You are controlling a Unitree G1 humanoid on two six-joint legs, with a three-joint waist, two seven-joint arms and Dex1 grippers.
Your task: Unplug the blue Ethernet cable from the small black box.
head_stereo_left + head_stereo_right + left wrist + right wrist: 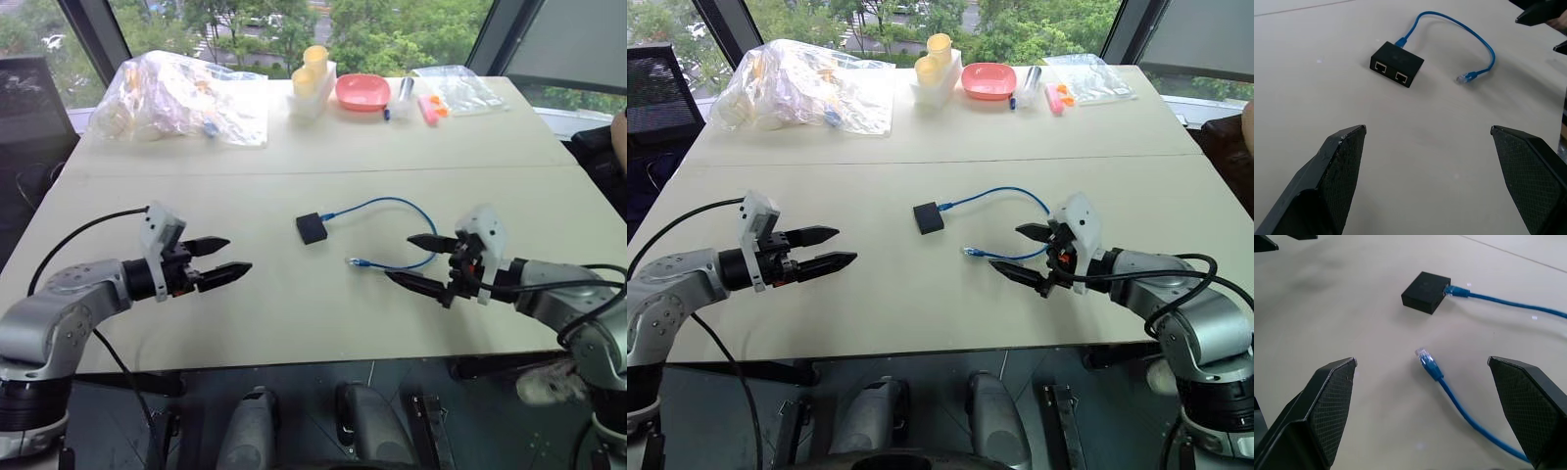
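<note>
Matte black and flat, the small black box [312, 228] lies near the middle of a pale table [294, 313] and serves as the landmark for everything else. One end of the blue Ethernet cable [407, 204] is plugged into the side of the box that faces the robot's right and away from it. From there the thin cord arcs away from the box and curls back in a loop. Its free end, a small clear plug [1422, 354], rests on the table just beside the box on the side nearer the robot's right arm. Two empty sockets show on the opposite face of the box.

To the box's left, well apart from it, the left gripper [223, 259] hovers with its two black fingers spread wide and nothing between them. To the box's right, the right gripper [419, 259] is also spread wide and empty, close to the cable's loose end.

The box looks light and likely to slide on the smooth tabletop, so it probably needs pinning by its flat sides. The cord looks soft and limp; pulling on it would likely just drag the box. The firmer hold is the blue boot [1456, 291] of the plugged end, right against the box. Its latch tab may need pressing, though it is too small to make out.
</note>
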